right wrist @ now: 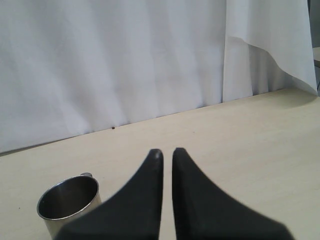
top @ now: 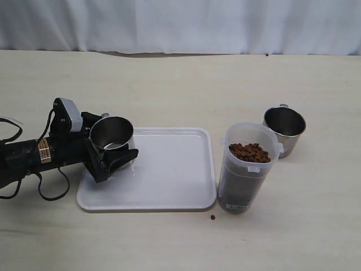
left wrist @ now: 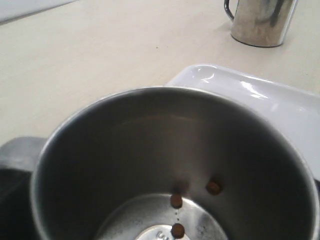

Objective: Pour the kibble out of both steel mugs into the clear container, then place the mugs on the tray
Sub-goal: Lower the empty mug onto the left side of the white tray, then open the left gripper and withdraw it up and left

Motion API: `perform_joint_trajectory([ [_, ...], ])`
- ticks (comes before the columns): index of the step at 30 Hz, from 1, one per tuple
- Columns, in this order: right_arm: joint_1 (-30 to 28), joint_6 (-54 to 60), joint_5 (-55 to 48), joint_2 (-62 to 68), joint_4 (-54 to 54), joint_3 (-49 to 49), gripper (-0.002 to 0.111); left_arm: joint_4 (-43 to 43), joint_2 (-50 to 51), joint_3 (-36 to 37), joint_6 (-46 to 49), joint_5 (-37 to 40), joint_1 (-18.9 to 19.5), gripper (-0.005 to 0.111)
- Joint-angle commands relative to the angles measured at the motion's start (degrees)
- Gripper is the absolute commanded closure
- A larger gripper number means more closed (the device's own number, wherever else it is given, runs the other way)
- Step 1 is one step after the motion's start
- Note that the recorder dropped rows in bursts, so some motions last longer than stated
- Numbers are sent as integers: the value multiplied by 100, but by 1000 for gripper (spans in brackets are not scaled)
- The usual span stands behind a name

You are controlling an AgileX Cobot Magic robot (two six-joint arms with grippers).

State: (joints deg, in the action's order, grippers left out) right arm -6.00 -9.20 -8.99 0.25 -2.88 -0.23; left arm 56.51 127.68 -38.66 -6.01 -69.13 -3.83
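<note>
Bracketing the upright, mouth-up steel mug point(top: 110, 133), left tool point(top: 117, 141): clamped or loose, unclear.

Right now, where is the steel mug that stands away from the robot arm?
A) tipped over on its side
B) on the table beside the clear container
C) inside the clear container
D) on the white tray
B: that steel mug stands upright on the table, next to the clear container and off the tray.
</note>
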Motion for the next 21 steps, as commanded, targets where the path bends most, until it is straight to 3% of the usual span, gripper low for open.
perform_joint_trajectory([
  [1,8,5,-27,-25,15,23,103,42,-16,1,-50,-83,-20,26],
  [11,8,5,-27,-25,15,23,103,485,-16,27,-299,-83,67,26],
  [21,8,5,-27,-25,15,23,103,1766,-636,27,-1291,-83,876,26],
])
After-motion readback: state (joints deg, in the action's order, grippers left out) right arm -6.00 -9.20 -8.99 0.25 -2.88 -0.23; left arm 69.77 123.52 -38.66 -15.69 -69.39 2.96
